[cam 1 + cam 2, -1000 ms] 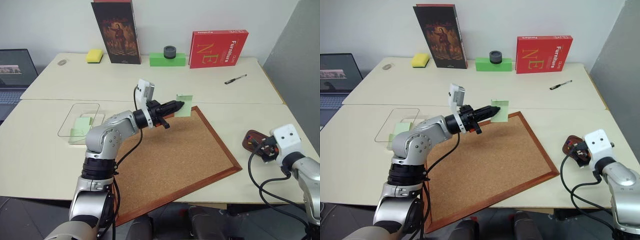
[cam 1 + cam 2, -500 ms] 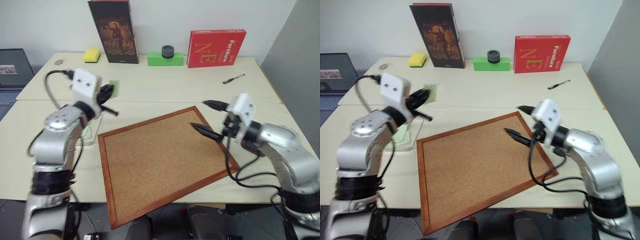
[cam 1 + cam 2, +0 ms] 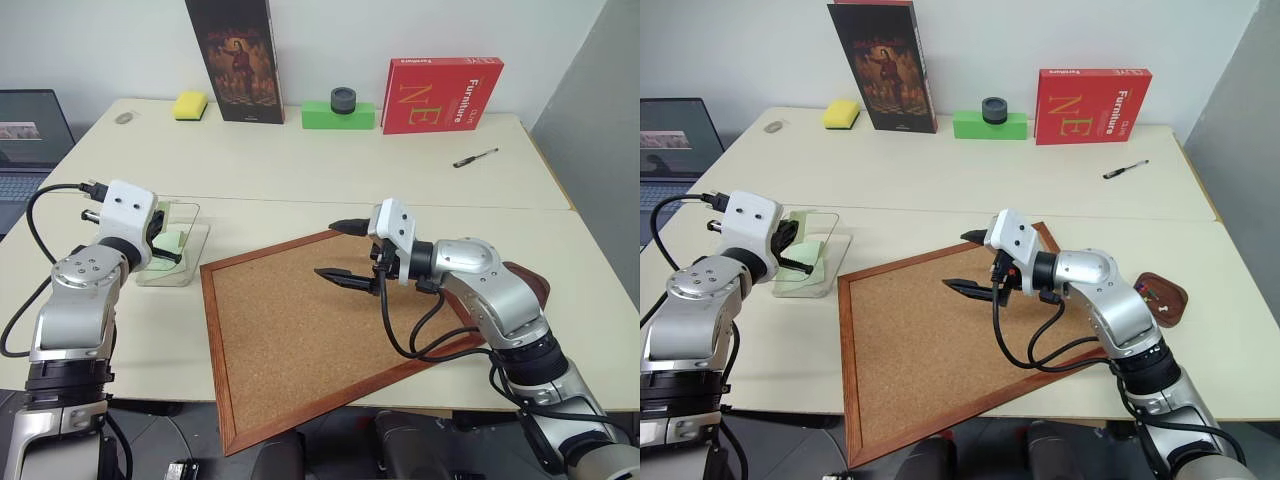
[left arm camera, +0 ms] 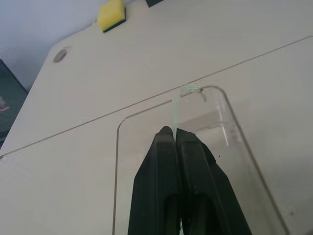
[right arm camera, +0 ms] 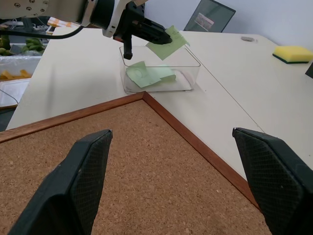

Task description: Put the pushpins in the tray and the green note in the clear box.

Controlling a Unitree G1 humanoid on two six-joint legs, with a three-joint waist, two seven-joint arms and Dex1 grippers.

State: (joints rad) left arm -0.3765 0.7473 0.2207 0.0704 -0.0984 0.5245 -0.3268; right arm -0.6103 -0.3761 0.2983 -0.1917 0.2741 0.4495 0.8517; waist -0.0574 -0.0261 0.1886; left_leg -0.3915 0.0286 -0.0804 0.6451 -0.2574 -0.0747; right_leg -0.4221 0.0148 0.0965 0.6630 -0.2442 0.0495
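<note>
- The note (image 5: 166, 43) was thin, light and limp; pinched at one edge it would flap, and only an edge grip could take it.
- The left gripper (image 5: 155, 34) was clamped shut on the note, holding it above the box (image 3: 190, 262), where another green slip (image 5: 146, 74) already lay.
- The right gripper (image 3: 342, 250) hung wide open and empty over the corkboard (image 3: 300, 340).
- A second earlier the note was over the corkboard's far corner and the right gripper was by the tray (image 3: 1165, 298).
</note>
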